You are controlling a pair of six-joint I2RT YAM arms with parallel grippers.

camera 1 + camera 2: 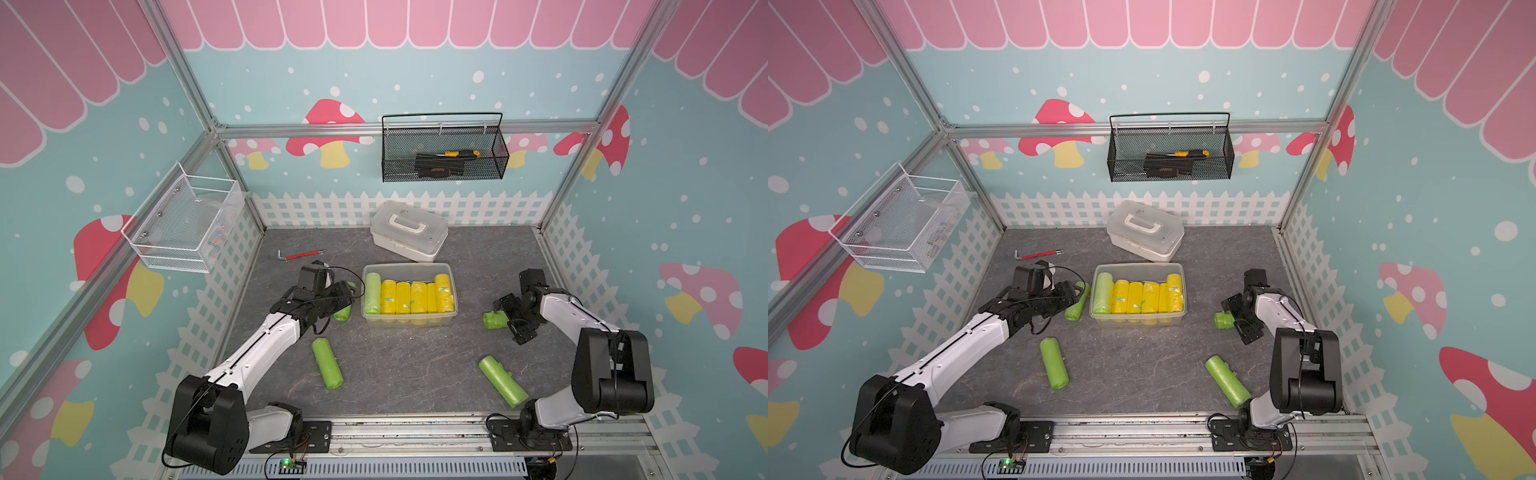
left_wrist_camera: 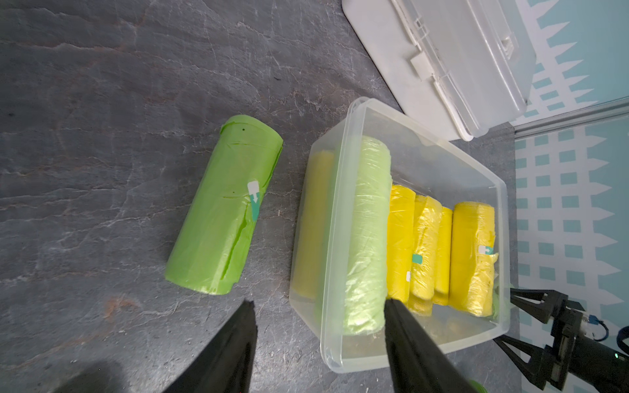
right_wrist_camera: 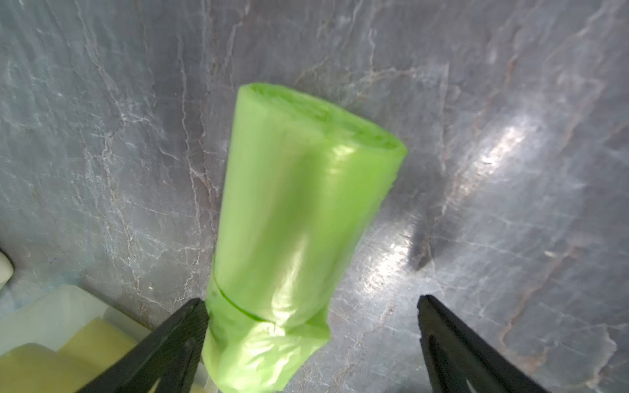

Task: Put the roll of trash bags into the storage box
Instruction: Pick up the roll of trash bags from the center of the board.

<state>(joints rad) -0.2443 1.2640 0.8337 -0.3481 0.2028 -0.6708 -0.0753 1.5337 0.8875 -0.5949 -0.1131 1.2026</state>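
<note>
The clear storage box (image 1: 405,266) sits mid-table in both top views, holding one pale green roll (image 2: 369,238) and several yellow rolls (image 1: 411,297). My left gripper (image 2: 320,306) hovers open at the box's left end with nothing held; one finger is over the box corner. Just outside that wall lies a green roll of trash bags (image 2: 224,207). Right of the box, my right gripper (image 3: 310,299) stands open around another green roll (image 3: 299,204), also seen in a top view (image 1: 494,320). One finger (image 3: 190,323) touches that roll and the other stands well apart.
A white case with a handle (image 1: 409,230) stands behind the box. Two more green rolls (image 1: 328,363) (image 1: 503,380) lie near the front. A red-handled hex key (image 1: 301,254) lies at back left. A black mesh basket (image 1: 444,153) and a white wire basket (image 1: 183,224) hang on the walls.
</note>
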